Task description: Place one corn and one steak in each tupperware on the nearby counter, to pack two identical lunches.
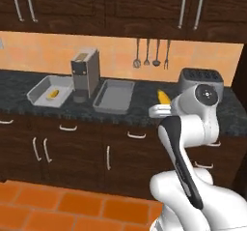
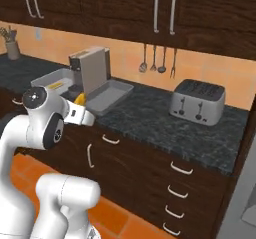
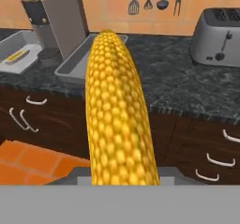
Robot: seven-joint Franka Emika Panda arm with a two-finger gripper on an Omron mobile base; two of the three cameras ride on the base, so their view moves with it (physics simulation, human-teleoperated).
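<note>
My gripper (image 1: 162,105) is shut on a yellow corn (image 3: 117,120), which rises up the middle of the hand view and hides the fingertips. The cob (image 1: 164,97) hangs in front of the counter (image 1: 144,107), right of both tupperware. The left tupperware (image 1: 34,93) holds another corn (image 1: 53,94). The right tupperware (image 1: 116,95) is bare inside. In the right base view the held corn (image 2: 80,99) pokes up from the hand just in front of the right tupperware (image 2: 111,92). The steak is out of view.
A grey coffee machine (image 1: 85,75) stands between the two containers. A silver toaster (image 1: 200,80) sits on the counter to the right. Utensils (image 1: 152,53) hang on the wall behind. Dark drawers with silver handles (image 1: 136,136) run below the counter edge.
</note>
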